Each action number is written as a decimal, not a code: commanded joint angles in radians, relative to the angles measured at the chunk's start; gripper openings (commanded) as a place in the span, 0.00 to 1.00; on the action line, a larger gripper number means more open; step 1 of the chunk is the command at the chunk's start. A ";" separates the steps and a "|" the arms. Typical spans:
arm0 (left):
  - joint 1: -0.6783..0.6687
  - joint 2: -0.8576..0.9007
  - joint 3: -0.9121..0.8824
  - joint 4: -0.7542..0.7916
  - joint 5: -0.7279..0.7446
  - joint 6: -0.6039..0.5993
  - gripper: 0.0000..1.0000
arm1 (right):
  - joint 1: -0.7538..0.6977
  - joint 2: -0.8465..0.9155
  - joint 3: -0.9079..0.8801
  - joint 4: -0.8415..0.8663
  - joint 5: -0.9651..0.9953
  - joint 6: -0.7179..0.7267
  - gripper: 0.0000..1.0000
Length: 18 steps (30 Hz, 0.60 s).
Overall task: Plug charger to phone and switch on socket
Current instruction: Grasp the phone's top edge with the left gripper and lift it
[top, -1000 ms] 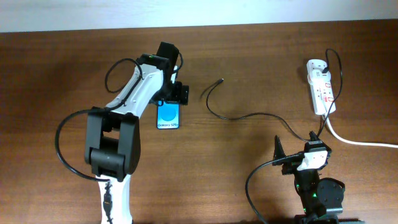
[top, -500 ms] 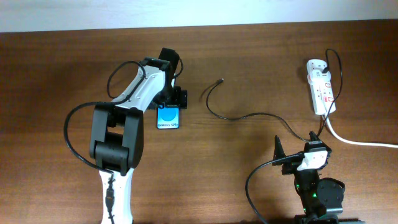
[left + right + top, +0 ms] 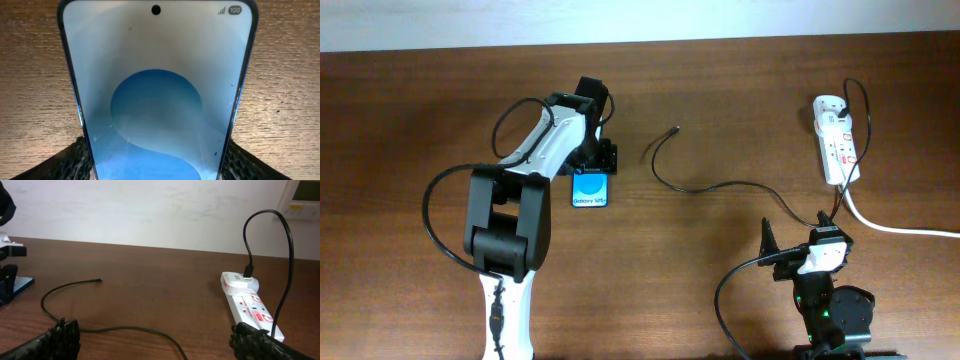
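The phone (image 3: pixel 590 188) lies flat on the table, blue screen up. My left gripper (image 3: pixel 592 160) is at its far end. In the left wrist view the phone (image 3: pixel 157 75) fills the frame and the fingers (image 3: pixel 65 162) press against both of its long edges; the left gripper (image 3: pixel 157 167) is shut on it. The charger cable (image 3: pixel 720 185) runs loosely from its free plug tip (image 3: pixel 677 128) across the table to the socket (image 3: pixel 837 140). My right gripper (image 3: pixel 795 235) is open and empty near the front edge. In the right wrist view (image 3: pixel 157 340) the cable (image 3: pixel 125 328) lies between its fingers.
The socket's thick white lead (image 3: pixel 900 228) runs off the right edge. The socket (image 3: pixel 250 305) stands ahead and to the right of the right gripper, with the charger's adapter (image 3: pixel 240 281) plugged in at its far end. A white wall lies behind the table.
The left arm has lowered slightly onto the phone's far end, then stayed still. The phone, the cable and the right arm have not moved.
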 commanded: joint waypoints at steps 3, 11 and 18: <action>0.000 0.021 -0.011 0.009 0.030 -0.006 0.65 | -0.005 -0.006 -0.005 -0.005 -0.006 0.001 0.98; 0.000 0.020 0.069 -0.055 0.030 -0.005 0.61 | -0.005 -0.006 -0.005 -0.005 -0.006 0.001 0.98; 0.000 0.020 0.218 -0.156 0.030 -0.005 0.45 | -0.005 -0.006 -0.005 -0.005 -0.006 0.001 0.98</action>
